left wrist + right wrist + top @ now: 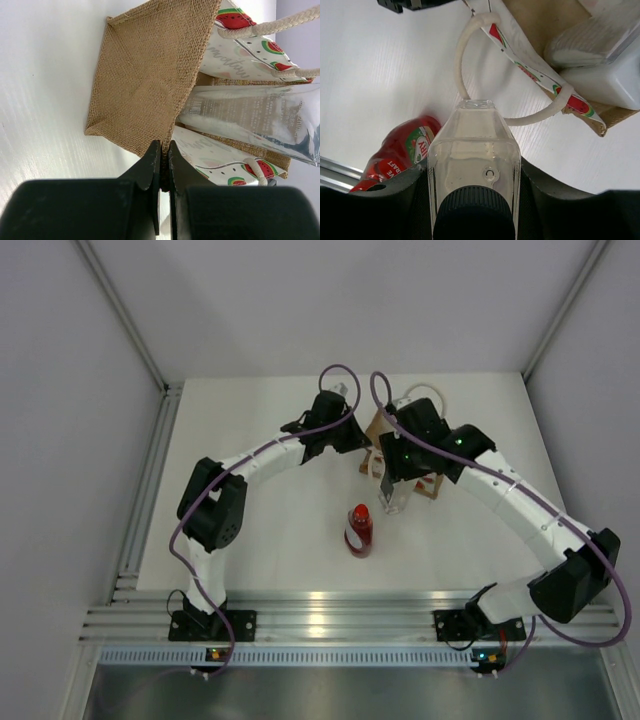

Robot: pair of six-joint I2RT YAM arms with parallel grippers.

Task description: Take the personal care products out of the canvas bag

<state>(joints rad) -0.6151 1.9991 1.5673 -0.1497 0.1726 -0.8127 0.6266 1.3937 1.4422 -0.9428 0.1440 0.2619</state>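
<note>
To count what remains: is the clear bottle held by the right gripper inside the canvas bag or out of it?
Out. The right gripper holds the clear bottle beside the canvas bag, over the table.

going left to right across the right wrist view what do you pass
red bottle → clear bottle with dark cap, held in the right pincer → white bottle lying in the canvas bag; rope handle left out, it overlaps the clear bottle

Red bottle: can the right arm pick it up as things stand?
Probably not yet: the right tool is shut on a clear bottle, so it's occupied. The red bottle itself sits in the open on the table.
</note>
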